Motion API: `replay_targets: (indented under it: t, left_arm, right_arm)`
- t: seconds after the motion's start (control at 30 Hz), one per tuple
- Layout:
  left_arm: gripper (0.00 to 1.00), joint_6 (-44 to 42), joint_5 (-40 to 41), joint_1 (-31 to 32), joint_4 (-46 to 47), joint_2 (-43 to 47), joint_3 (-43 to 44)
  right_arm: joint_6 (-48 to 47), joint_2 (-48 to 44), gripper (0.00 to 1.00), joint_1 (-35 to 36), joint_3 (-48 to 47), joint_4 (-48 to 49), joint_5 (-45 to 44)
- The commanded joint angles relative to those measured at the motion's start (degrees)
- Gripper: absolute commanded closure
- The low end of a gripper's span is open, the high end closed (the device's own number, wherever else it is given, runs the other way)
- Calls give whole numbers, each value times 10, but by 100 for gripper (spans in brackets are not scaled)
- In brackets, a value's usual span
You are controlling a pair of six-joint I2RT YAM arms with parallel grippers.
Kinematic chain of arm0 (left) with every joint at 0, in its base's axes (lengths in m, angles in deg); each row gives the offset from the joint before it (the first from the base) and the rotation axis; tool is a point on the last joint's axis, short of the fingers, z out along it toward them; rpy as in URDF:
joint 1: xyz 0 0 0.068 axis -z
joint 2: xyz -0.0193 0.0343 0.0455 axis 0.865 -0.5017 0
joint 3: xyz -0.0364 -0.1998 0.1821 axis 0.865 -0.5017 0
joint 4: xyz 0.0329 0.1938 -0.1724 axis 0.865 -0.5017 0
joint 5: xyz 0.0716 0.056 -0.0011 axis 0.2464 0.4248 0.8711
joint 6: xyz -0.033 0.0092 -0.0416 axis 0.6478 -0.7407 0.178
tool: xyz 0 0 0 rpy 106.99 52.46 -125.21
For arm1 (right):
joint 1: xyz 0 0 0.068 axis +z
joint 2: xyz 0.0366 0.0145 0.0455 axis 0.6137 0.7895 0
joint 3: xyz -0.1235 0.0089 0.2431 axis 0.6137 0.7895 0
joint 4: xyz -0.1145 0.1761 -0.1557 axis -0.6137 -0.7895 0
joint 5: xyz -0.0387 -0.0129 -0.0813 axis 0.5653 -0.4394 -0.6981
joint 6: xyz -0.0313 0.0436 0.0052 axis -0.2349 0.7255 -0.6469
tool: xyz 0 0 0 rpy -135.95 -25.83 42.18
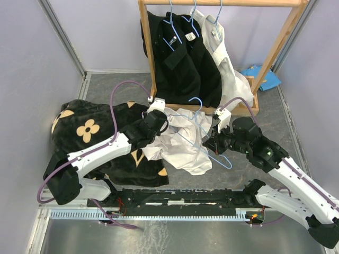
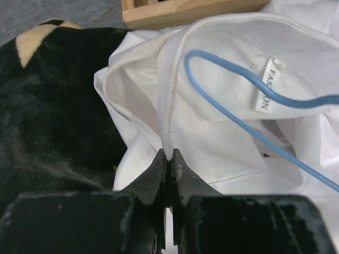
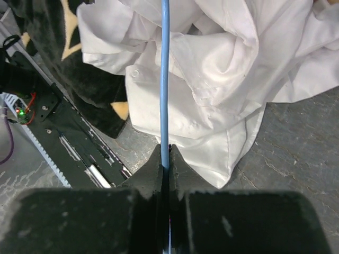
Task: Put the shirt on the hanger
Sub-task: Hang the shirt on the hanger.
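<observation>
The white shirt (image 1: 177, 143) lies crumpled on the grey floor between my two arms, partly over the black flower cloth. Its collar with a small neck label (image 2: 266, 84) shows in the left wrist view. The light-blue wire hanger (image 1: 204, 132) lies across the shirt, hook toward the rack. My left gripper (image 2: 169, 154) is shut on the shirt's collar edge (image 2: 167, 106). My right gripper (image 3: 165, 151) is shut on the hanger's wire (image 3: 164, 74), which runs straight away over the shirt (image 3: 222, 63). The hanger's left shoulder end loops inside the collar opening.
A black cloth with tan flowers (image 1: 90, 132) covers the left floor. A wooden rack (image 1: 153, 58) at the back holds black shirts (image 1: 180, 58) and a white one (image 1: 225, 58) on hangers. A blue cloth (image 1: 265, 76) lies behind the rack's right post. A black rail (image 1: 180, 198) runs along the near edge.
</observation>
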Motion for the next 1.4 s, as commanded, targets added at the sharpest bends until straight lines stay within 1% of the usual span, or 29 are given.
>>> replay_targets:
  t: [0.0, 0.07, 0.13, 0.23, 0.3, 0.37, 0.5, 0.6, 0.7, 0.8, 0.97, 1.1, 1.23, 1.37]
  left_arm:
    - [97, -45, -60, -2, -34, 43, 34]
    - [97, -56, -83, -1, -48, 59, 39]
    - [97, -68, -97, -2, -61, 74, 41]
    - [97, -81, -110, -1, -81, 88, 54]
    - [97, -88, -116, 1, -103, 88, 72]
    - [97, -94, -101, 15, -136, 81, 99]
    - [97, -107, -56, 62, -192, 55, 151]
    - [97, -105, -58, 82, -208, 48, 178]
    - [97, -102, -68, 101, -226, 48, 215]
    - [97, -103, -69, 128, -267, 40, 282]
    - [97, -112, -37, 176, -361, 5, 385]
    - [97, -105, -32, 210, -416, -14, 441]
    - [97, -89, -37, 230, -448, -17, 481]
    - [97, -81, -70, 238, -464, -10, 519]
  right_arm:
    - [2, -36, 96, 0, 19, 90, 48]
    - [-1, -37, 99, -1, 28, 111, 67]
    - [-8, -25, 100, 0, 24, 111, 91]
    - [-24, 3, 100, -1, 5, 94, 133]
    - [-43, 18, 100, -1, -8, 70, 135]
    - [-56, 20, 100, -1, -17, 57, 137]
    - [-74, 5, 100, 0, -26, 50, 147]
    - [-93, 0, 100, 0, -39, 25, 151]
    - [-113, -2, 100, 0, -56, -22, 148]
    - [-127, -20, 100, -1, -66, -53, 142]
    - [-105, -62, 100, -1, -68, -36, 174]
    - [-84, -88, 100, -1, -74, -14, 180]
    - [-84, -109, 100, 0, -87, -16, 157]
    - [-84, -125, 100, 0, -85, -15, 168]
